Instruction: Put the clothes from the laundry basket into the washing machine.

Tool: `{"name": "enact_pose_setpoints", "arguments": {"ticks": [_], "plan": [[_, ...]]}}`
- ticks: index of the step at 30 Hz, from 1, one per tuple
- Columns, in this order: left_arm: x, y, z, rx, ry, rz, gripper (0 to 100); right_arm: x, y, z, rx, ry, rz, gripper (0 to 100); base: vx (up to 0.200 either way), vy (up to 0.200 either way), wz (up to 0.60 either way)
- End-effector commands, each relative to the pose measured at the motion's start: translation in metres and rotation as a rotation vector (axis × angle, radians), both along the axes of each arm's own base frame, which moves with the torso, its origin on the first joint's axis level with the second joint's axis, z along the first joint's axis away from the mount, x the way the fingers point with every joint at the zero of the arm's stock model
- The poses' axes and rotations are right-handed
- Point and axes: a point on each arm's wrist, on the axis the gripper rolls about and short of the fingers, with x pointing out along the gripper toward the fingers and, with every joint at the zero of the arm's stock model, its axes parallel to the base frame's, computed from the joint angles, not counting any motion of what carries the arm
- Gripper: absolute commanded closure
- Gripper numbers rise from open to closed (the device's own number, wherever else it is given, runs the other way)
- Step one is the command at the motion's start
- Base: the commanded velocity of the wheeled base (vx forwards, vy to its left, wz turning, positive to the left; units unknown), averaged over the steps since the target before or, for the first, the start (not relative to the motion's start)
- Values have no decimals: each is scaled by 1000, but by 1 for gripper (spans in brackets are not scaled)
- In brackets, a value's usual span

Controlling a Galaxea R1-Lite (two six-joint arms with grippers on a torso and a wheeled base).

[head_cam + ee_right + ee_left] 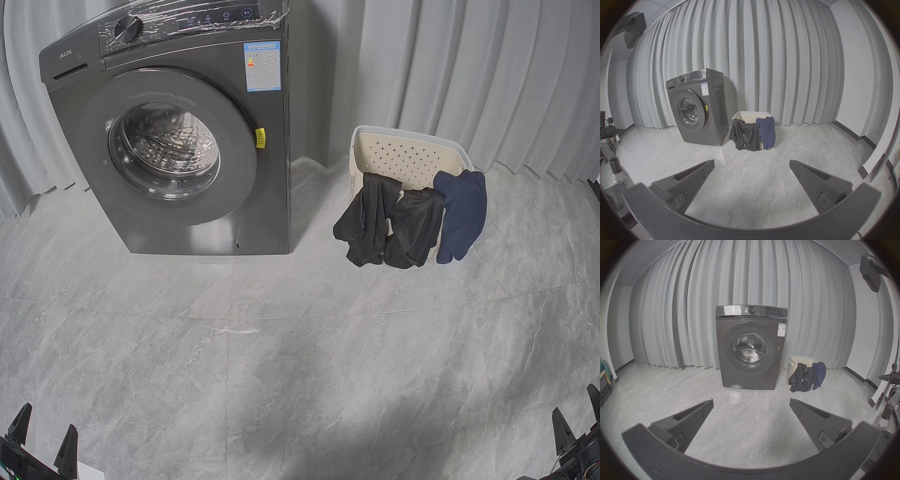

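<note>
Grey marble-tile floor [350,350], pleated pale curtains [469,69]

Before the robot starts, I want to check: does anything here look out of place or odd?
Yes. Three clothes hang over the basket's front rim, outside it, down toward the floor. Plastic film covers the washer's control panel.

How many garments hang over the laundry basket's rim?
3: a black garment nearest the washing machine, a second black garment beside it, a navy garment farthest. More may hide inside the basket.
</note>
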Motion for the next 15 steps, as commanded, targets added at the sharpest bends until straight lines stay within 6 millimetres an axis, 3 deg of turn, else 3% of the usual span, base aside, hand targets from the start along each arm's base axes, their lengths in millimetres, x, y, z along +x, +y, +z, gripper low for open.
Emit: {"name": "enact_pose_setpoints", "arguments": {"ticks": [1, 15], "plan": [[0, 0, -5, -1, 1, 1, 0, 0, 0, -5, 0, 5, 0, 0, 0, -200, 0], [0, 0, -5, -1, 2, 2, 0, 0, 0, -5, 0, 5, 1, 0, 0, -200, 0]]}}
